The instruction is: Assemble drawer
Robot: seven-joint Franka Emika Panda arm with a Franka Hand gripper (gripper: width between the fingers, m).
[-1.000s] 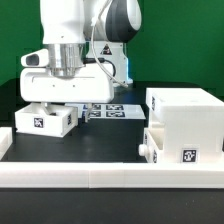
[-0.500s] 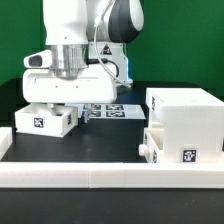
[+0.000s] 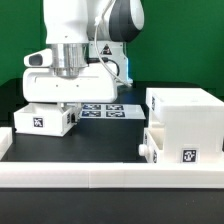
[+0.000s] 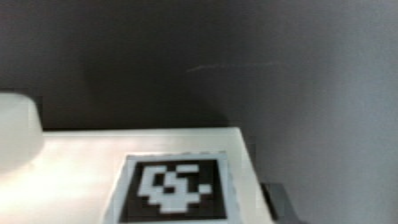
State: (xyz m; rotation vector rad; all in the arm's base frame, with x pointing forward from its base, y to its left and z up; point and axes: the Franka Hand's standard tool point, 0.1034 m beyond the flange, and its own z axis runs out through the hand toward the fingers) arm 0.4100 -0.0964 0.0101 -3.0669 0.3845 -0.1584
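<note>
A small white drawer tray [image 3: 44,120] with a tag on its front sits on the black table at the exterior view's left. My gripper [image 3: 58,102] hangs right over it, its hand low against the tray's top, and one fingertip shows outside the tray's right wall. The wrist view shows a tagged white face of this tray [image 4: 125,170] very close and blurred. The large white housing [image 3: 186,116] stands at the exterior view's right. A second tagged tray [image 3: 170,148] sticks out of the housing's left side.
The marker board [image 3: 102,110] lies flat behind the left tray, between it and the housing. A long low white rail [image 3: 100,178] runs across the front of the table. A green wall is behind the arm.
The arm has shifted only slightly over the left tray. The tray, the housing and the second tray have not moved.
</note>
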